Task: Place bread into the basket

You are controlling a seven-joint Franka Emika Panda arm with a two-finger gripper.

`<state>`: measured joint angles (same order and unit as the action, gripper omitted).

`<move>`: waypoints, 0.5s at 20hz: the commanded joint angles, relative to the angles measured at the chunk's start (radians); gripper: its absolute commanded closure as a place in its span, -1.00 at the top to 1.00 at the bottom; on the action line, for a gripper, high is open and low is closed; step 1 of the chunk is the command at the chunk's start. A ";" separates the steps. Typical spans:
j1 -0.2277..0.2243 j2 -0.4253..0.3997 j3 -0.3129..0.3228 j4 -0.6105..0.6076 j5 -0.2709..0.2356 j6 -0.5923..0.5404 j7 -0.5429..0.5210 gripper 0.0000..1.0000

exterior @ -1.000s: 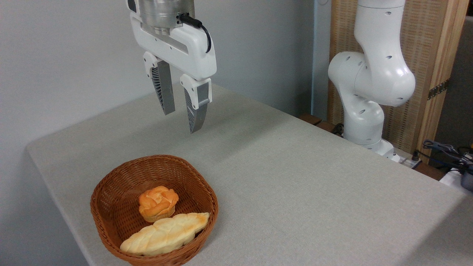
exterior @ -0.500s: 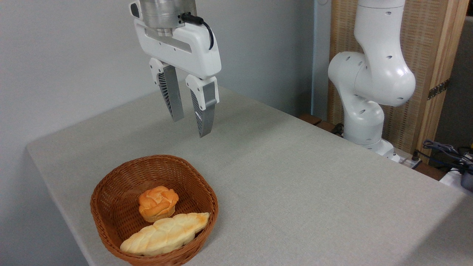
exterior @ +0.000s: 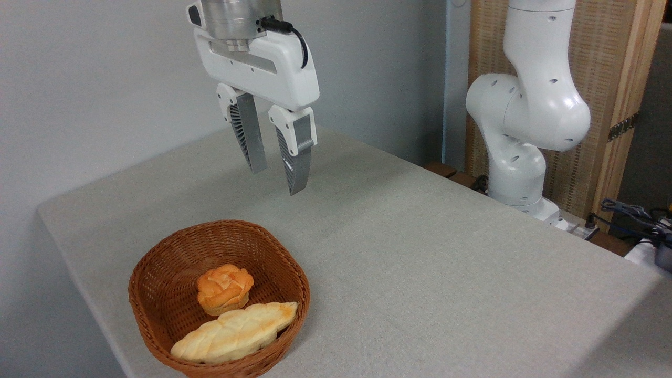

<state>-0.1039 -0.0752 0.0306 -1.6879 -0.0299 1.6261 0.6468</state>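
Note:
The long braided bread (exterior: pixel 234 333) lies inside the brown wicker basket (exterior: pixel 157 273), along its near rim, with one pointed end resting on the right edge. A small rose-shaped orange bun (exterior: pixel 224 289) sits behind it in the same basket. My gripper (exterior: pixel 277 181) hangs well above the table, behind and to the right of the basket. It is open, and nothing is between its grey fingers (exterior: pixel 296 163).
The basket stands near the table's front left corner (exterior: pixel 47 212). The arm's white base (exterior: pixel 520 157) rises beyond the table's right edge, with cables (exterior: pixel 630 215) and a wooden panel behind it.
The gripper has drifted to the right and slightly down, still empty and open. The bread, the bun and the basket have stayed where they were.

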 commanded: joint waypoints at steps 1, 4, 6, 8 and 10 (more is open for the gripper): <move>0.003 0.000 0.003 0.036 0.015 -0.057 -0.006 1.00; 0.003 0.011 0.003 0.051 0.015 -0.069 -0.006 1.00; 0.003 0.011 0.003 0.051 0.015 -0.069 -0.006 1.00; 0.003 0.011 0.003 0.051 0.015 -0.069 -0.003 1.00; 0.003 0.011 0.003 0.051 0.015 -0.069 -0.001 1.00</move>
<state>-0.1003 -0.0749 0.0309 -1.6627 -0.0296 1.5868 0.6468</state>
